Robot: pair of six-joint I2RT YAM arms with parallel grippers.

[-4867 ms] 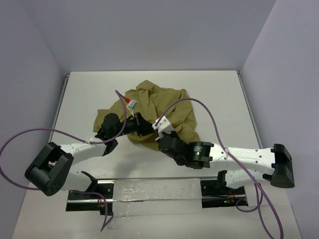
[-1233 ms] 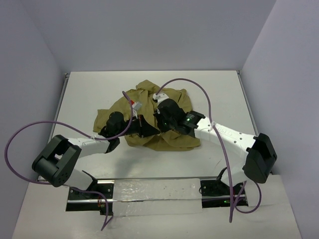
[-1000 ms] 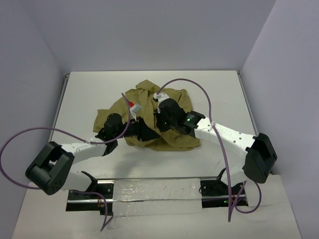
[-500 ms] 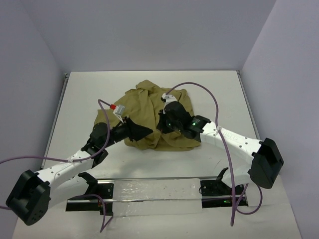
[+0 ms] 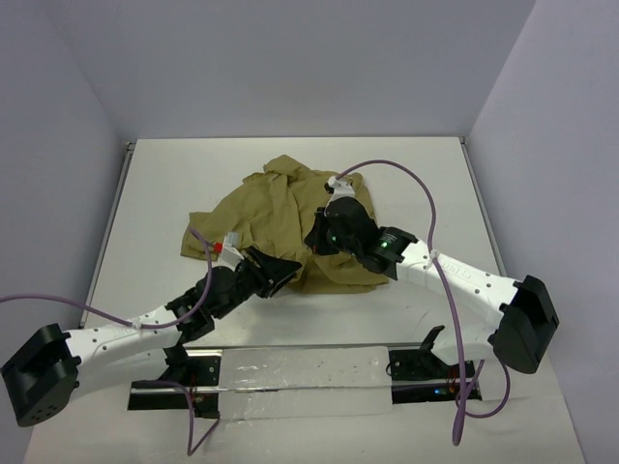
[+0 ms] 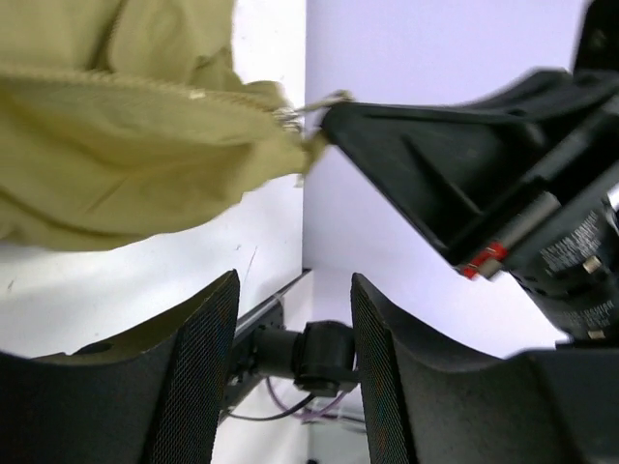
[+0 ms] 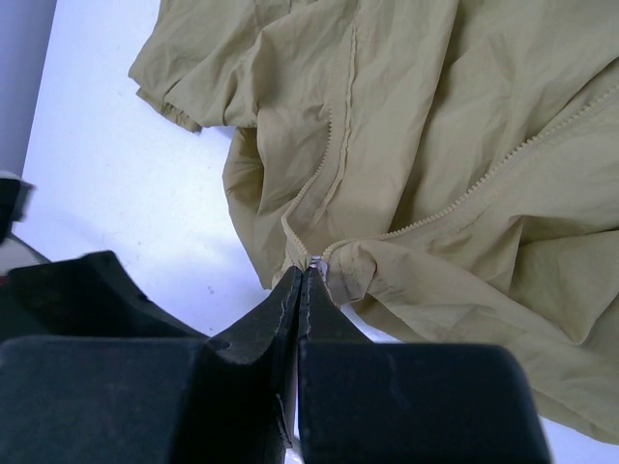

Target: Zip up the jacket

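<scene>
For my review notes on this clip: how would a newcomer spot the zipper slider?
Start at the khaki jacket heaped on the white table. Follow its pale zipper teeth to the cloth's edge, where the right tool is pinched shut. The slider is the only silvery metal bit there.

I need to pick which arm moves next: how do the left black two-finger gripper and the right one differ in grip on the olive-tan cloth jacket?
The left gripper stands open, nothing between its fingers; the right gripper is shut, pinching the jacket at its zipper end. The left gripper has the cloth ahead of it; the right gripper touches it. Both are black, at the jacket's near edge.
</scene>
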